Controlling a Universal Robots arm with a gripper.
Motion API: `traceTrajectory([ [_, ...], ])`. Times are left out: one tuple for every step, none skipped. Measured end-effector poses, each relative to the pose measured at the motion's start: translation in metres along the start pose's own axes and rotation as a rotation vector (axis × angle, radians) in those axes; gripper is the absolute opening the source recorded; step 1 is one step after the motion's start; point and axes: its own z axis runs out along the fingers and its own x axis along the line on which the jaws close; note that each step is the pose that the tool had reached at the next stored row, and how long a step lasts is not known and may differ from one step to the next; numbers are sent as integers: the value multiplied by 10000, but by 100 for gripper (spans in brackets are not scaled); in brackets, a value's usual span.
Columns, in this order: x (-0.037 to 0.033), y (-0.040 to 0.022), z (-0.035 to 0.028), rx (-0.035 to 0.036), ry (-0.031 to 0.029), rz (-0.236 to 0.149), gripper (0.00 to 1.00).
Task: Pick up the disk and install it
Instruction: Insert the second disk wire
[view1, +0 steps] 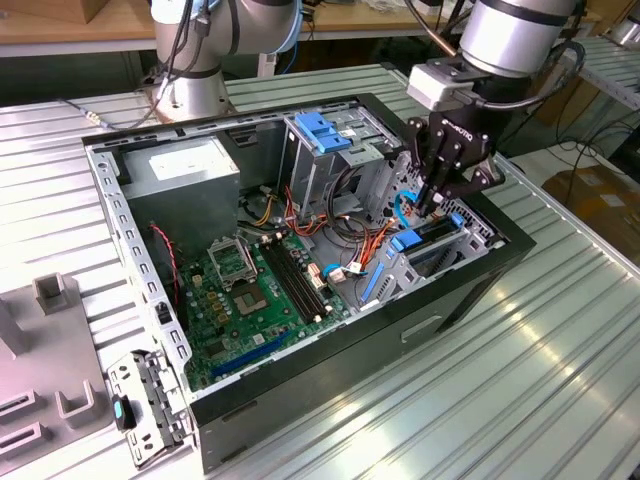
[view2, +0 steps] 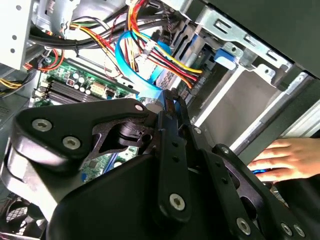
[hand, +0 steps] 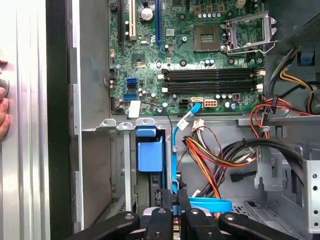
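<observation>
The black gripper (view1: 432, 196) is hanging inside the open computer case (view1: 330, 345), above the drive bay at the case's front corner, beside the tall metal cage with the blue handle (view1: 322, 130). In the first wrist view its fingers (hand: 161, 210) are standing close together, nearly touching, around the blue cable (hand: 176, 142); whether they are clamping anything cannot be told. The disk (view1: 432, 236) is sitting in the bay directly under the gripper, its blue rail (view1: 410, 240) showing. The green motherboard (view1: 255, 290) is lying on the case floor beside the bay. A person's hand (view2: 287, 160) is resting outside the case wall.
</observation>
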Motion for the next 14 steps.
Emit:
traceTrajectory([
  [23, -1, 2, -1, -50, -1, 16],
  [37, -1, 4, -2, -84, -2, 16],
  [47, -1, 4, -3, -103, -2, 16],
  [56, -2, 5, -3, -120, -3, 16],
  [70, -2, 6, -4, -133, -4, 16],
  [103, -3, 8, -4, -148, -5, 16],
  [126, -4, 11, -5, -160, -4, 16],
  [141, -4, 13, -5, -170, -4, 16],
  [160, -5, 16, -5, -188, -5, 16],
  [170, -5, 17, -6, -212, -6, 16],
  [173, -5, 20, -7, -232, -6, 16],
  [175, -5, 23, -7, -248, -7, 16],
  [175, -6, 26, -7, -263, -8, 16],
  [176, -6, 26, -8, -281, -8, 16],
])
